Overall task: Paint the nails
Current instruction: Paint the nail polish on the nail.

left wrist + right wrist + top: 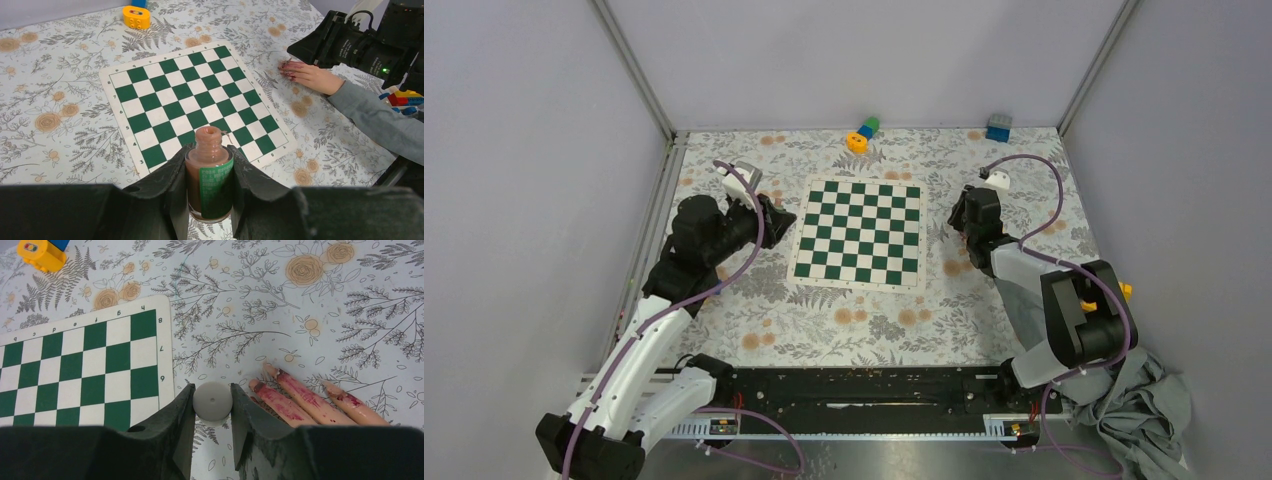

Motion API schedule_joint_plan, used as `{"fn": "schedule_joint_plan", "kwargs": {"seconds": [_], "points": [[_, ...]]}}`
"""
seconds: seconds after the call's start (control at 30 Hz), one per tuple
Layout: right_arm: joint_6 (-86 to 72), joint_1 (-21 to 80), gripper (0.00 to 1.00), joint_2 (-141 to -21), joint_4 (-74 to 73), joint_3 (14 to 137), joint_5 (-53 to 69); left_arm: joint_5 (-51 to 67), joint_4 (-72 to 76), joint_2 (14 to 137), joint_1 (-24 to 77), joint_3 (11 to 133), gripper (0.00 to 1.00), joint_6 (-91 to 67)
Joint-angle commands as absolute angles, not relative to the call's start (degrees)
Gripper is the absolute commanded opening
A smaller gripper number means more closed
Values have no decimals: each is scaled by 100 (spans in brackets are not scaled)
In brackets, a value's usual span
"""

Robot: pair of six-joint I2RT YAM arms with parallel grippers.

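Nails (pixel 258 386): tiny, hard, on soft fingers. Left gripper (pixel 209 155) is clamping the slippery glass bottle (pixel 210 185). Right gripper (pixel 212 390) is pinching the light cap (pixel 212 402) by its sides.

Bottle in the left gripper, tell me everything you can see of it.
The bottle is small, seemingly clear glass, full of brownish-pink polish, with a green printed label on one side. Its cap is off and the open neck is smeared with polish. It stands upright, clamped between the left fingers, beside the chessboard.
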State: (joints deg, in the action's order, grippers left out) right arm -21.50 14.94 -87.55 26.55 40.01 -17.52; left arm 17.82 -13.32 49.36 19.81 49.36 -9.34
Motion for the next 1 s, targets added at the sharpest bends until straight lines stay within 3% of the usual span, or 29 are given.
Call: {"fn": "schedule_joint_plan", "kwargs": {"seconds": [0.0,0.6,0.97], "points": [[-2286,1472,0,-8868,2818,4259,-2173,2034,-921,4904,1931,4926,0,-1077],[-3041,1479,0,-9227,1755,4899,-3006,2161,-831,4868,1848,4896,0,-1177],[-3379,1459,0,-9839,61,6084,-2936,2438,-605,5034,1652,4834,0,-1433]]}}
